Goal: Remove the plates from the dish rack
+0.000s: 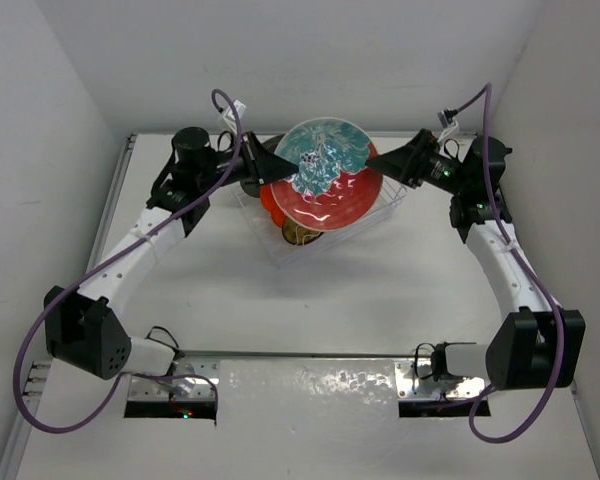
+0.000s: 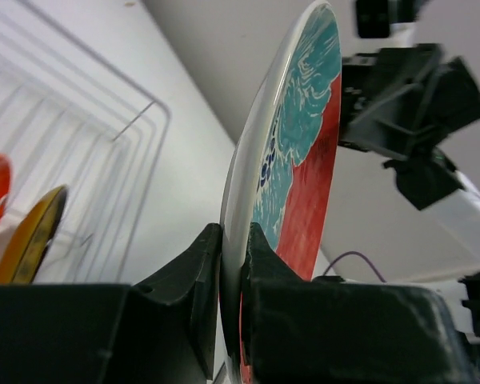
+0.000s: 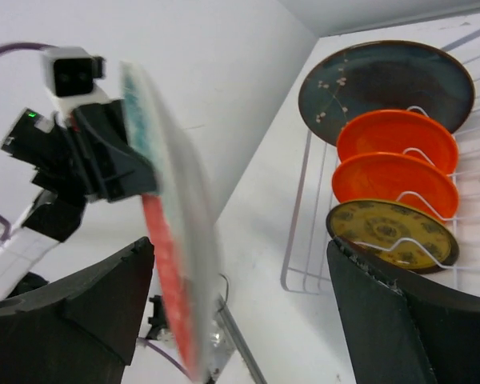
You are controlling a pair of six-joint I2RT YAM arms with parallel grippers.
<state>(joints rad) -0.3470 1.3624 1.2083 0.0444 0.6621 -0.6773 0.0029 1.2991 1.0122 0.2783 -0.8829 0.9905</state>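
The large red plate with teal splotches (image 1: 325, 175) hangs above the dish rack (image 1: 395, 200). My left gripper (image 1: 272, 165) is shut on its left rim, and in the left wrist view both fingers (image 2: 234, 240) pinch the white edge of the plate (image 2: 300, 144). My right gripper (image 1: 380, 163) is open at the plate's right rim. In the right wrist view the blurred plate edge (image 3: 172, 240) stands between its wide jaws (image 3: 240, 244), nearer the left finger, with a gap on each side. The dark grey plate (image 3: 384, 84), two orange plates (image 3: 396, 136) and the yellow-brown plate (image 3: 388, 232) stand in the rack.
The wire rack (image 3: 292, 272) sits at the back centre of the white table, close to the rear wall. White walls close in the left, right and back. A metal strip (image 1: 310, 385) with both arm bases runs along the near edge.
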